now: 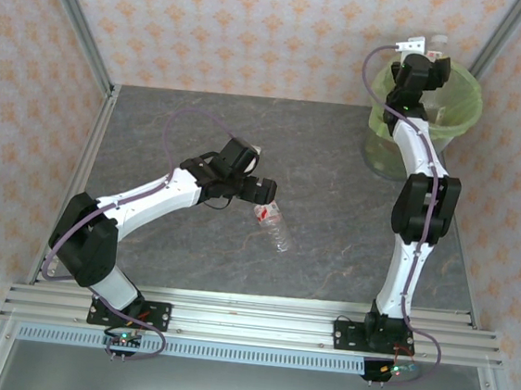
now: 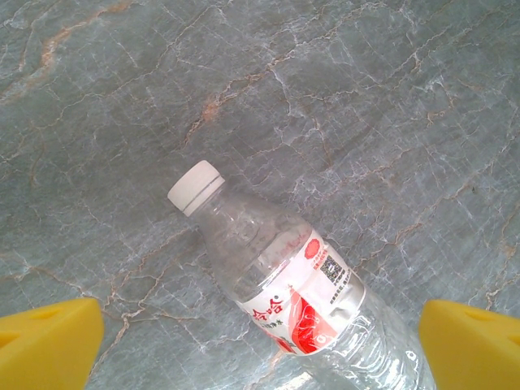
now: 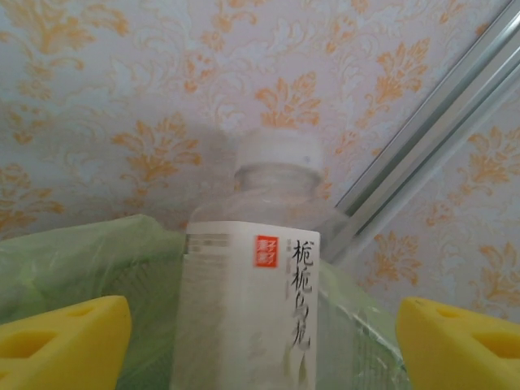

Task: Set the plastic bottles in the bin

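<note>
White shells with black joints form the left arm (image 1: 143, 199) and right arm (image 1: 419, 151); a lilac cable (image 1: 364, 73) trails each (bases black). Yellow fingers (image 2: 45, 341) sit at five and seven o'clock.

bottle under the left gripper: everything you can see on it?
Clear, thin plastic bottle, apparently empty, with a white screw cap and a red-and-white label carrying a QR code. It lies on its side on the grey marbled table. The left gripper is above it, open, with no contact visible.
</note>
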Robot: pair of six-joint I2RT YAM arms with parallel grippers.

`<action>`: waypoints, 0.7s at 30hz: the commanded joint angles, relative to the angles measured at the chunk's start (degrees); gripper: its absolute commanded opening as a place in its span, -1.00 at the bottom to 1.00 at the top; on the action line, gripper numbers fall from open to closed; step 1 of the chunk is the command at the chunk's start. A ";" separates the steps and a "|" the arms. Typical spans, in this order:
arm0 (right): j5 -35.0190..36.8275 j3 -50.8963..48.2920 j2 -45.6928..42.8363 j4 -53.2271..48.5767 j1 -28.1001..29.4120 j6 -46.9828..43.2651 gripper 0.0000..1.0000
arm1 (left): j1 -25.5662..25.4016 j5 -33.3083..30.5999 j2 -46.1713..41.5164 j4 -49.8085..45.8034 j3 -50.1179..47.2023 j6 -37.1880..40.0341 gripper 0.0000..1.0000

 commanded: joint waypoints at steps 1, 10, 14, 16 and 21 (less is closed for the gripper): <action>2.28 3.20 -0.82 -3.43 -0.17 2.85 0.73 | -0.24 -1.34 0.87 -1.17 1.20 0.93 1.00; 1.80 2.87 -3.85 -6.95 0.64 9.84 0.76 | -0.24 -0.95 1.06 -1.11 1.30 0.59 1.00; 1.53 1.59 -4.95 -6.29 1.39 9.77 0.77 | -0.24 -1.01 0.97 -1.20 1.35 0.59 1.00; 1.60 0.89 -5.76 -5.89 1.74 10.53 0.77 | -0.24 -1.11 0.97 -1.31 1.39 0.67 1.00; 3.19 0.18 -7.58 -6.19 2.83 13.34 0.77 | -0.24 -1.17 1.22 -1.38 1.49 0.41 1.00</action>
